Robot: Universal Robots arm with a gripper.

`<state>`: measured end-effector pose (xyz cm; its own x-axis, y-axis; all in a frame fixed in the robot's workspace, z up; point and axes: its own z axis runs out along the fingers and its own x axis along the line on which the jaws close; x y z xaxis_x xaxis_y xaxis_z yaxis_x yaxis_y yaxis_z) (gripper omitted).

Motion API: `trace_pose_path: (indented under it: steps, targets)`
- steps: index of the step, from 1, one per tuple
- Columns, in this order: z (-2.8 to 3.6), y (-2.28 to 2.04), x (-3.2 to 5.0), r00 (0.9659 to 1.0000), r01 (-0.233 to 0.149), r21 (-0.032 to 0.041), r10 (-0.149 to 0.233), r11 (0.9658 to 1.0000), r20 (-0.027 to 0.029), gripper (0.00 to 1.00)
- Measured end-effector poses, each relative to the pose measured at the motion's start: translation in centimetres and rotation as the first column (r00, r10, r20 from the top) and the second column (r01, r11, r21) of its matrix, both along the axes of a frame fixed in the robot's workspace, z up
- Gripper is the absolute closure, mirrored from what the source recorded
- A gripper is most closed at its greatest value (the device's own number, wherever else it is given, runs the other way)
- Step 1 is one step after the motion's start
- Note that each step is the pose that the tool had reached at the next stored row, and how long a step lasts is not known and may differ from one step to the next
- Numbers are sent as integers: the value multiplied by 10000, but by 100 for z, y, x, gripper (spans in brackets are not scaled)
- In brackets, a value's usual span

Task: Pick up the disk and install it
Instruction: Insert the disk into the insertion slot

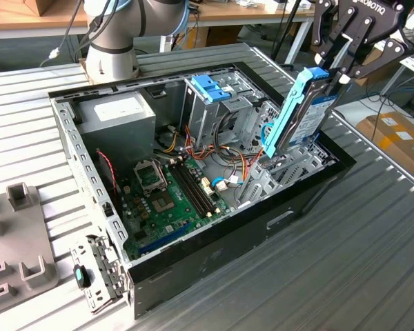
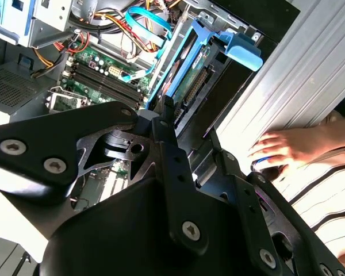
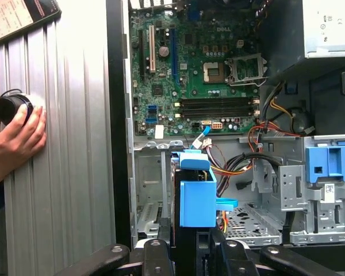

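Above the open computer case (image 1: 214, 241), at the exterior view's right, the gripper (image 1: 333, 73) was clamped on the disk (image 1: 300, 114). The disk stood tilted, lower end at the drive bay (image 1: 290, 171). A person's hand (image 3: 17, 135) rested on the ribbed table (image 3: 63, 172).

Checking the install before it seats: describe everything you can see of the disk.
The disk is a flat rectangular hard drive, with a dark metal-looking casing, a blue-and-white label and light-blue plastic rails along its sides. It stands on edge, tilted, upper end clamped in the gripper, lower end dipping into the open computer case at the exterior view's right. Whether it touches anything inside, I cannot tell.
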<state>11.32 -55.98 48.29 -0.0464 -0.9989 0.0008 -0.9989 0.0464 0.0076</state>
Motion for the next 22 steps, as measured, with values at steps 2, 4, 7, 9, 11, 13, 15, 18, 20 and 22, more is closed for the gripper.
trace_pose_path:
  steps: [2, 4, 7, 9, 11, 13, 15, 18, 20, 22]
  targets:
    - [-2, 0, 0, 10000, 0, -3, 0, 10000, 0, 65]
    - [-10, 0, 0, 10000, 0, -1, 0, 10000, 0, 65]
    - [-17, 0, 0, 10000, 0, -1, 0, 10000, 0, 65]
    - [-19, -4, 0, 10000, 0, 2, 0, 10000, 0, 65]
    - [-17, -13, 0, 10000, 0, -2, 0, 10000, 0, 65]
    - [-19, -16, 0, 10000, 0, 0, 0, 10000, 0, 65]
    - [-31, -16, 0, 10000, 0, -2, 0, 10000, 0, 65]
    - [-71, -17, 0, 10000, 0, -1, 0, 10000, 0, 65]
    - [-90, -18, 0, 10000, -1, 0, 1, 10000, 0, 65]
    - [-90, -18, 0, 10000, 0, -2, 0, 10000, 0, 65]
